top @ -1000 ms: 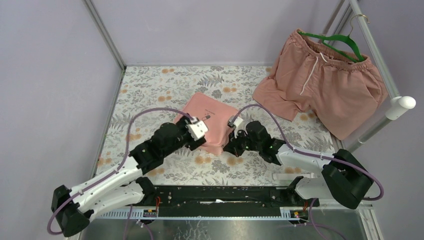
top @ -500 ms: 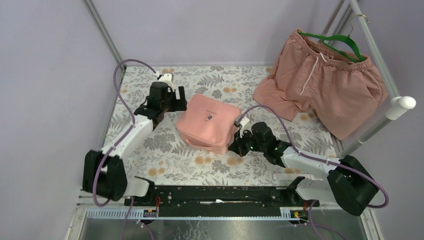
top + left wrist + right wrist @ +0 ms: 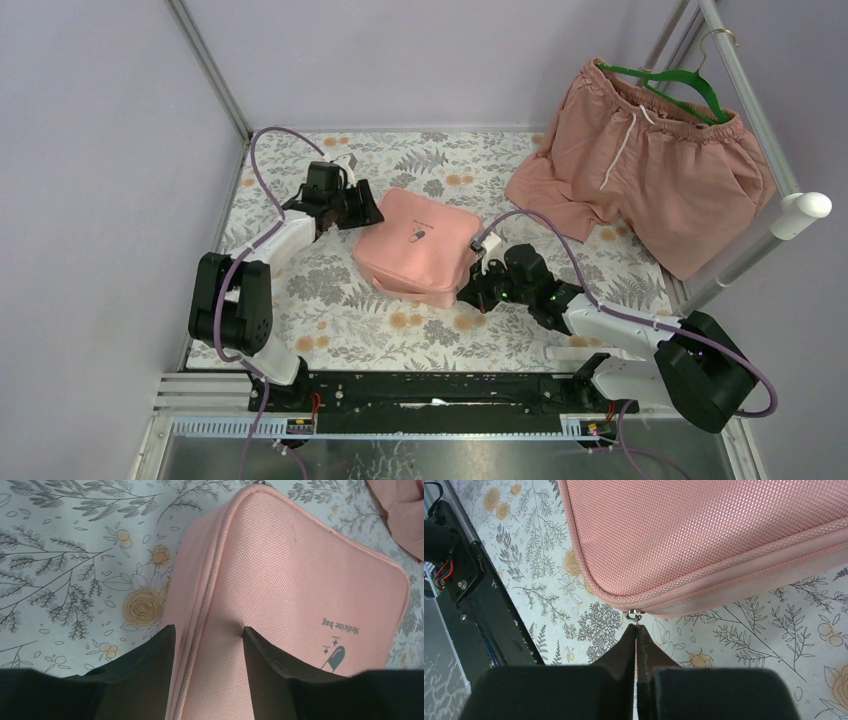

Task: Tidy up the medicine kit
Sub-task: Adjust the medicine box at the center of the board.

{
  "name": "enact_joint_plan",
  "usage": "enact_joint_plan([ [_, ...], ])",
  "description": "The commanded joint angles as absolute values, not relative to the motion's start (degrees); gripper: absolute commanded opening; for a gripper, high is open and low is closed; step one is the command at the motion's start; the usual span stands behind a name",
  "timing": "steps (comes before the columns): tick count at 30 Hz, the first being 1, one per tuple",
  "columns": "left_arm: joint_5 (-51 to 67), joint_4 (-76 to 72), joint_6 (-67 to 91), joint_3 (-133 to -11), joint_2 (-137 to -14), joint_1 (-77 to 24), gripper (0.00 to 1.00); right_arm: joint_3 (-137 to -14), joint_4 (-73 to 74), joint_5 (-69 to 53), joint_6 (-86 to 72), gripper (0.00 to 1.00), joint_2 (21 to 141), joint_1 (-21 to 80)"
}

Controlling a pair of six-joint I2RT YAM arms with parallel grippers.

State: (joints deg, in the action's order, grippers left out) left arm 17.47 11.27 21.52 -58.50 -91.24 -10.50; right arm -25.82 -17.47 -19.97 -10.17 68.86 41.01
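The medicine kit (image 3: 415, 245) is a pink zipped case lying flat mid-table, its pill logo facing up. In the left wrist view the kit (image 3: 300, 580) fills the right side. My left gripper (image 3: 365, 212) (image 3: 208, 628) straddles its far left edge, one finger on the side wall and the other denting the lid. My right gripper (image 3: 470, 292) (image 3: 636, 627) sits at the kit's near right corner (image 3: 704, 530). Its jaws are pressed together on the zipper pull (image 3: 634, 614).
Pink drawstring shorts (image 3: 650, 170) on a green hanger (image 3: 680, 82) drape over the back right of the floral cloth. A white post (image 3: 800, 215) slants along the right side. Purple walls close the left and back. A black rail (image 3: 440, 390) runs along the near edge.
My left arm has swung from the kit's near side out to its far left edge, and its jaws have closed in on that edge. The right gripper has stayed on the zipper pull.
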Motion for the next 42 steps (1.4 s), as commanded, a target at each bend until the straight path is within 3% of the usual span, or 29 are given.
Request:
enact_joint_plan([
  [1,21.3,14.2,22.2,-59.4,-91.8,-10.2,0.54,-25.9,-17.4,-17.5,-9.9,0.0,66.9,40.1],
  [10,19.2,17.1,23.4,-54.2,-86.9,-10.1,0.23,-29.0,-14.2,-12.7,-6.4,0.0,68.0,39.4],
  [28,17.1,24.1,27.7,-42.1,-66.3,-10.2,0.23,-47.0,-11.2,-20.1,9.7,0.0,84.9,31.3],
  [32,13.8,27.4,27.6,-42.8,-63.1,-10.1,0.29,-51.1,-8.4,-21.3,12.6,0.01,88.3,30.9],
  [37,10.0,30.8,25.1,-47.0,-58.8,-10.2,0.47,-51.2,-8.5,-22.5,13.2,0.0,89.2,30.7],
  [42,8.4,24.7,14.5,-45.4,-52.9,-15.4,0.58,-50.2,-8.8,-23.3,13.1,0.0,88.8,30.6],
])
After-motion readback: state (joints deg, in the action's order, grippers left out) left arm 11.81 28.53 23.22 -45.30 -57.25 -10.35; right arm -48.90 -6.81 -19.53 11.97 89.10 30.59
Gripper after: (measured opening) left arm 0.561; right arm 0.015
